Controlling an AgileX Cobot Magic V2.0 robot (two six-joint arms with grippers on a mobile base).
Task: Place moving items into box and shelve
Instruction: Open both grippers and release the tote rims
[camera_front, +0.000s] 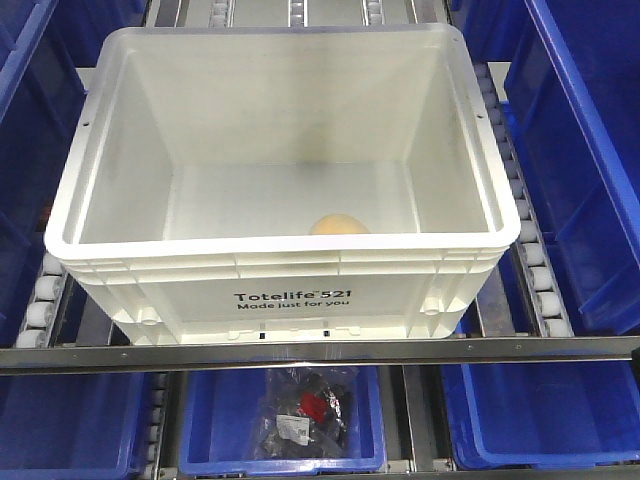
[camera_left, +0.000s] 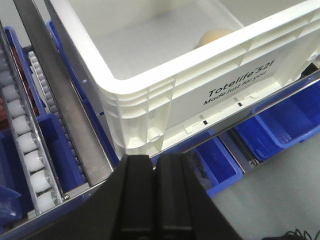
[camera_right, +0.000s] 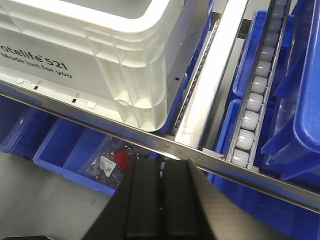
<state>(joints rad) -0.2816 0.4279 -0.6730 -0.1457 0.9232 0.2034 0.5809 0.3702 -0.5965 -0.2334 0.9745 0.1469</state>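
On the left, a row of white plastic rollers (camera_left: 26, 145) runs alongside a grey metal shelf rail (camera_left: 60, 95), with dark blue plastic bins (camera_front: 45, 110) stacked beyond. The left gripper (camera_left: 155, 165) hovers just outside the near left corner of the large white rectangular plastic crate (camera_front: 280, 290), its black fingers pressed together with nothing between them.

In the middle, the crate printed "Totelife 521" sits on the roller shelf, its front wall just behind the grey metal front bar (camera_front: 320, 352). Inside, one yellow-orange round bun-like lump (camera_front: 339, 225) rests on the floor against the front wall, slightly right of centre. A second item cannot be made out; the front wall may hide it. Below the shelf, a small blue plastic bin (camera_front: 210, 420) holds a clear bag of dark parts with a red patch (camera_front: 305, 410).

On the right, the right gripper (camera_right: 161, 200) hangs near the crate's near right corner, fingers likewise closed and empty. More rollers (camera_right: 252, 107) and blue bins lie beyond.

By my reading, packing is over and shelving is nearly complete: the crate appears seated on its lane with both arms clear of it. What remains, if anything, is a gentle even push from both sides to seat the crate deeper, keeping it square to the rails.
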